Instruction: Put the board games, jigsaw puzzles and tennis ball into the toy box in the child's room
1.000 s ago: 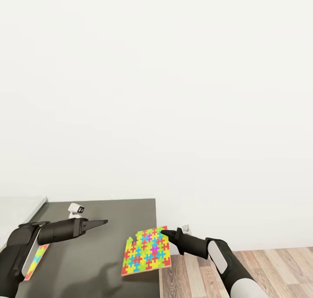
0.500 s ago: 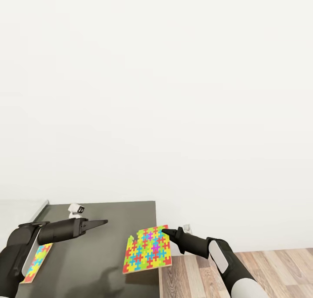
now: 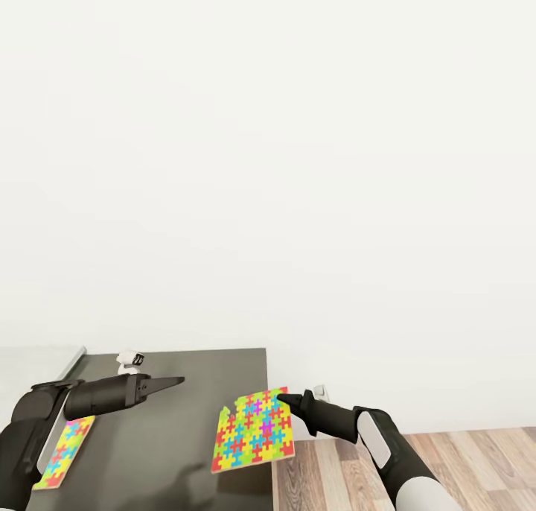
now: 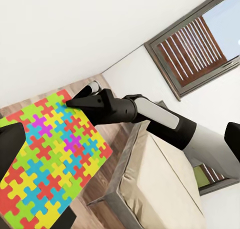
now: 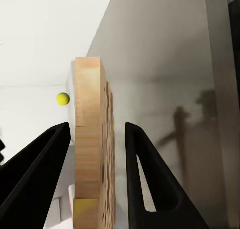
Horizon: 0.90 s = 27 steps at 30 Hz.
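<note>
While the right gripper [image 3: 286,400] has a jigsaw puzzle [image 3: 251,430] by its far right corner, the board sits tilted at the right edge of the dark section of the table [image 3: 171,436], part of it out past that edge above the wood floor [image 3: 417,470]. From the right wrist the wooden edge stands between two black fingers [image 5: 37,184] with a gap on each side, so whether they truly pinch it I cannot tell. Should the hold be loose, the puzzle could slip off and drop to the floor. Hovering over the table's middle, the left gripper [image 3: 177,381] has its fingers spread wide open and empty. A second puzzle [image 3: 63,451] lies near the left edge; the tennis ball [image 5: 62,99] rests on the pale top beyond
</note>
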{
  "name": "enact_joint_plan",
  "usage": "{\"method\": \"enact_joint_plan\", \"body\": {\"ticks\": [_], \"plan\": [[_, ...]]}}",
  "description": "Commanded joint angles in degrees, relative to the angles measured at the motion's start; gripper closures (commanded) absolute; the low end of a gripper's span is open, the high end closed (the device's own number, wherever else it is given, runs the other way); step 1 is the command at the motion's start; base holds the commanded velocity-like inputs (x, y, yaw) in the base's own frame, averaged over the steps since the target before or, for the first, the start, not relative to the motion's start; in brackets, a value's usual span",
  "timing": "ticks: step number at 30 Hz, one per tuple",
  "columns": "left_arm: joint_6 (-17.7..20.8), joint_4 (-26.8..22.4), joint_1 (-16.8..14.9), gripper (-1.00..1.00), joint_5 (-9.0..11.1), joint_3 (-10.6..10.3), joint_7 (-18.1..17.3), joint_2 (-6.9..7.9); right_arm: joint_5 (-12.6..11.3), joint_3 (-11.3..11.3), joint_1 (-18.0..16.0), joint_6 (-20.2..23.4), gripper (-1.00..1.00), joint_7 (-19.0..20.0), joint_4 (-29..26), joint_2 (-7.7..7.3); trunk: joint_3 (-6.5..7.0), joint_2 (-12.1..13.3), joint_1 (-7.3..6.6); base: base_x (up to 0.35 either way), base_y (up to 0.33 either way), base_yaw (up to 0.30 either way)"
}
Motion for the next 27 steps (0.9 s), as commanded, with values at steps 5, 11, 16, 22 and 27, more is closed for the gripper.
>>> {"method": "enact_joint_plan", "body": {"ticks": [5, 11, 16, 22, 27], "plan": [[0.61, 0.0, -0.03, -1.0, -0.08, 0.0, -0.23, 0.02, 0.34, -0.46, -0.04, 0.4, 1.0, 0.31, -0.03, -0.21, 0.84, 1.98, -1.1, 0.0, 0.0, 0.0], [0.6, 0.0, -0.11, -1.0, -0.31, 0.02, -0.23, 0.26, 0.18, -0.73, -0.04, 0.28, 1.0, 1.01, -0.04, -0.31, 1.91, 4.38, -2.42, 0.0, 0.0, 0.0], [0.59, 0.0, -0.26, -1.0, -0.26, 0.21, -0.23, 2.04, -0.17, -0.82, 0.07, 0.19, 1.0, 1.23, -0.04, -0.34, 2.81, 6.39, -3.52, 0.0, 0.0, 0.0], [0.61, 0.0, -0.29, -1.0, 0.01, 0.49, -0.23, 5.06, -0.33, -0.91, 0.13, 0.21, 1.0, 1.28, -0.04, -0.48, 3.89, 8.8, -4.84, 0.0, 0.0, 0.0], [0.61, -0.05, -0.29, -1.0, 0.15, 0.65, -0.23, 7.13, -0.47, -1.1, 0.33, 0.32, 1.0, 2.15, -0.04, -2.12, 4.79, 10.8, -5.93, 0.0, 0.0, 0.011]]}}
